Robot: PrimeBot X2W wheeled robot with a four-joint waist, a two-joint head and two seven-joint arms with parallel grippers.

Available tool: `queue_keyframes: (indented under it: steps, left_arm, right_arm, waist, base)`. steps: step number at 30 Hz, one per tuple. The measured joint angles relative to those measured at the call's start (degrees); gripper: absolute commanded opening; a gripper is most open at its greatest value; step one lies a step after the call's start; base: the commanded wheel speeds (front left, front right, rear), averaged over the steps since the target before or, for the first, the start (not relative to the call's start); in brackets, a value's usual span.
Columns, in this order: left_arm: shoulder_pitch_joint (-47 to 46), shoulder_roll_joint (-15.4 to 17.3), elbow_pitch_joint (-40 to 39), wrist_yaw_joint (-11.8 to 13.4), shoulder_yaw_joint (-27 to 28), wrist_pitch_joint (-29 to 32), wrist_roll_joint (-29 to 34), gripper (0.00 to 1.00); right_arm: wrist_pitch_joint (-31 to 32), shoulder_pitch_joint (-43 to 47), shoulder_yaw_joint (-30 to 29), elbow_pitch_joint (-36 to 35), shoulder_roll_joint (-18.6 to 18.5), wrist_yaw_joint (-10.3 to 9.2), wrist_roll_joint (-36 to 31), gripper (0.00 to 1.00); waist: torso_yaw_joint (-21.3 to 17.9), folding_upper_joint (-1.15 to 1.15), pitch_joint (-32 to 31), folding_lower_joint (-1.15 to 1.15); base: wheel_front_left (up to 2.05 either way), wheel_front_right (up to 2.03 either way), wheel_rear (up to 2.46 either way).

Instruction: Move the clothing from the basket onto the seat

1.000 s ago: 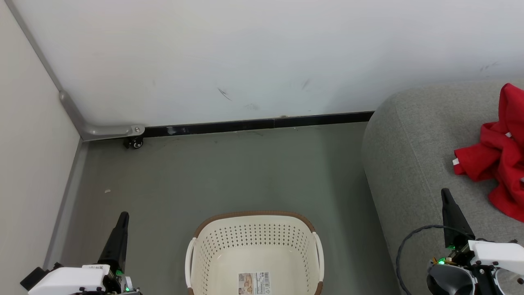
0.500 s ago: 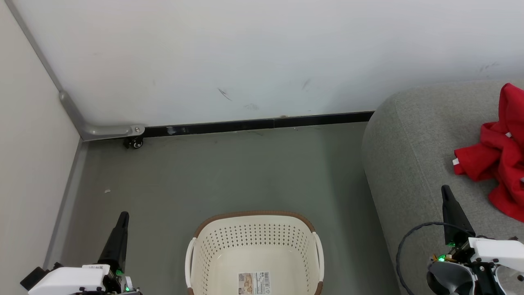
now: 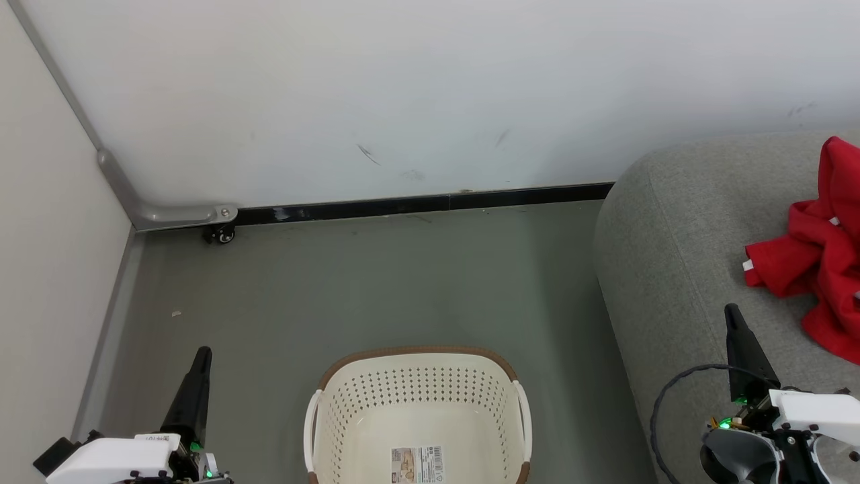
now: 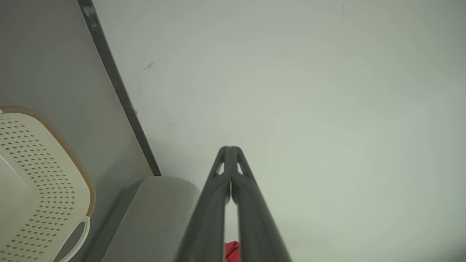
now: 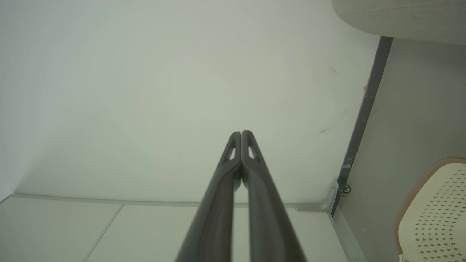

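Note:
The red clothing [image 3: 823, 259] lies crumpled on the grey seat [image 3: 672, 255] at the right edge of the head view. On the floor at the bottom centre stands the cream basket [image 3: 416, 403], holding nothing but its barcode label. My left gripper [image 3: 203, 353] is shut at the lower left, beside the basket. My right gripper [image 3: 731, 310] is shut over the seat's front, short of the clothing. In the wrist views both pairs of fingers meet at the tips: left gripper [image 4: 230, 148], right gripper [image 5: 241, 132]. A scrap of the red clothing [image 4: 231, 250] peeks between the left fingers.
A white wall with a black skirting [image 3: 430, 202] runs behind the grey floor [image 3: 376, 282]. A panel on the left ends in a grey bracket with a small caster [image 3: 220, 234]. A black cable [image 3: 672, 403] loops by my right wrist.
My right gripper has edged slightly up the head view over the seat. The left gripper, basket and clothing have not moved.

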Motion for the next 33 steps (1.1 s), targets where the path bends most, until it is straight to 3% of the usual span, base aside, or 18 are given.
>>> queue_keyframes:
  steps: [33]
  left_arm:
    - [0.00,0.00,-0.14,0.00,-0.05,-0.01,0.00,0.00]
  right_arm:
    - [0.08,0.00,-0.12,0.01,0.01,0.00,0.00,0.00]
  waist:
    - [0.00,0.00,0.01,-0.01]
  base:
    - [0.00,0.00,0.00]
